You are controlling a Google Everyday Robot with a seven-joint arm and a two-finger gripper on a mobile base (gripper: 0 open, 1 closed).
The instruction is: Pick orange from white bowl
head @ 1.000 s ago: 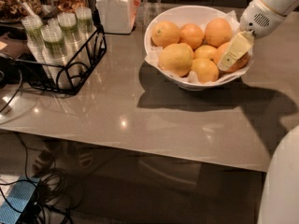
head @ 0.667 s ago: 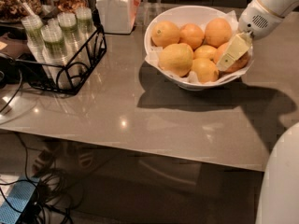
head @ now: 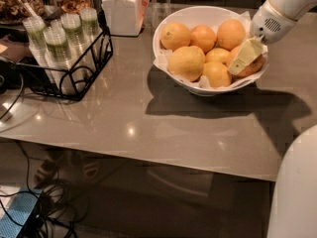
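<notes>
Camera view: glossy grey table [head: 148,118], cables [head: 29,202] on floor beneath
White bowl [head: 198,15]: table's far right, holding fruit
Orange [head: 256,66]: bowl's right rim, under jaws
Jaws: opening cannot be told

Grey glossy table [head: 148,128]: a wide white glossy bowl [head: 198,14] stands toward the far right corner. In it lies a heap of round yellow-orange fruits [head: 203,36]. A large yellowish lemon-like fruit [head: 186,62] sits at the heap's front left, and the round deep-orange orange [head: 256,66] lies against the right rim. The cream-tipped gripper [head: 243,57] is inside the bowl on its right side, over the orange. A white square lidded jar [head: 123,11] stands left of the bowl, nearer the far edge. A black wire basket [head: 74,83] holding clear plastic cups [head: 57,43] stands at the left edge, before the jar and well apart from the bowl. Dark cables [head: 29,202] lie below the near left corner.
</notes>
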